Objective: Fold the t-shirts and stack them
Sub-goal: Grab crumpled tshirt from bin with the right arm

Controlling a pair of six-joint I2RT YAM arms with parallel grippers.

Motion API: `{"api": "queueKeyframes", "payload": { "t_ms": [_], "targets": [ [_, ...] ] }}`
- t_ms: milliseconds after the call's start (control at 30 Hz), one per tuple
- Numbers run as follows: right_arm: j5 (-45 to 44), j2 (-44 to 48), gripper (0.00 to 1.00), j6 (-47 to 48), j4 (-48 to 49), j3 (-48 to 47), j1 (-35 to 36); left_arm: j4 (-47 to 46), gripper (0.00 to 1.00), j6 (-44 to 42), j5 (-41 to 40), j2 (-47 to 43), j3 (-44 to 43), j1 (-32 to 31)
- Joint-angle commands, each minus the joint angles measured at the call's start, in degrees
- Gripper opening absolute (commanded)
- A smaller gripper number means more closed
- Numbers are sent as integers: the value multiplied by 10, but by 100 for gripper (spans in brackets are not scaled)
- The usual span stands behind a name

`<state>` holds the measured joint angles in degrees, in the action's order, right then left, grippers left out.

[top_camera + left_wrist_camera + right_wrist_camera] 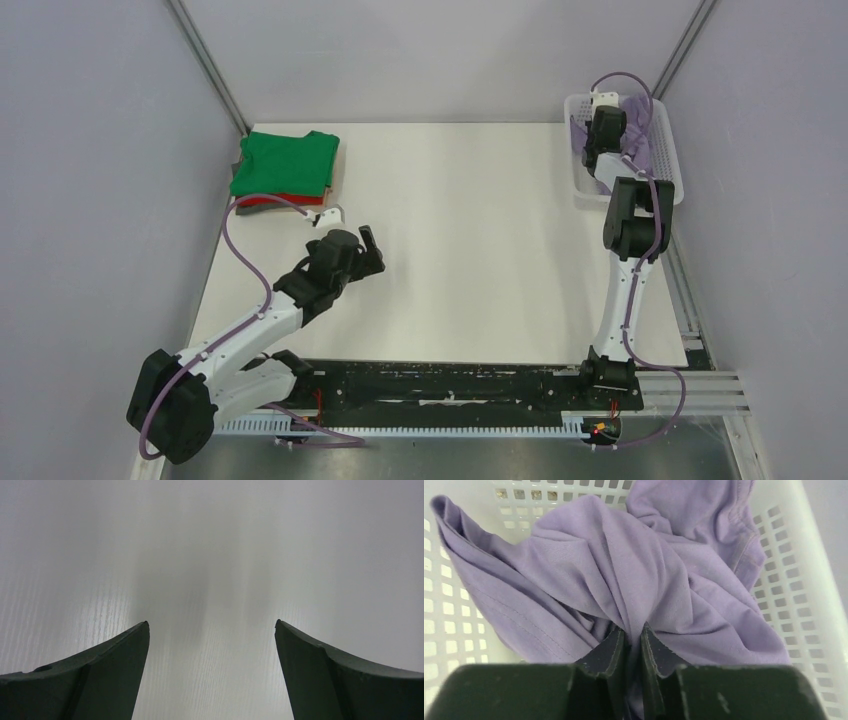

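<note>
Reaching forward from its base, the right arm dips its wrist into the white basket. The right gripper pinches tight on a fold of the crumpled lilac t-shirt lying inside. Well away from the basket, the left arm bends low over the table, with the left gripper spread wide and holding nothing. The green t-shirt lies folded on the red t-shirt at the table edge opposite the basket.

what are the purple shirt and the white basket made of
Lilac shirt: soft matte knit cloth, likely cotton jersey; fine weave, stitched hems, loose folds. Basket: white, slightly glossy rigid plastic by the look; moulded grid of square holes.
</note>
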<state>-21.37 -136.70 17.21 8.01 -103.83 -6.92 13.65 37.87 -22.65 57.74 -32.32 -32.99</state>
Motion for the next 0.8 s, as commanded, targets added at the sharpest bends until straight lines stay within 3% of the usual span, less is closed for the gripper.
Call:
{"api": "queueKeyframes", "payload": {
  "t_ms": [0, 33, 333, 633, 767],
  "targets": [
    [22, -2, 7, -27, -1, -22, 1, -3, 100, -19, -25, -5, -24, -2],
    [19, 0, 0, -33, -1, -21, 1, -2, 100, -19, -26, -5, -24, -1],
    [87, 122, 0, -190, 108, 97, 2, -4, 100, -16, -11, -10, -27, -1],
    [98, 283, 0, -232, 200, 169, 2, -27, 100, -12, 33, -19, -29, -1],
    [178, 362, 0, -226, 223, 173, 8, -24, 100, -8, 47, -29, -31, -1]
  ]
}}
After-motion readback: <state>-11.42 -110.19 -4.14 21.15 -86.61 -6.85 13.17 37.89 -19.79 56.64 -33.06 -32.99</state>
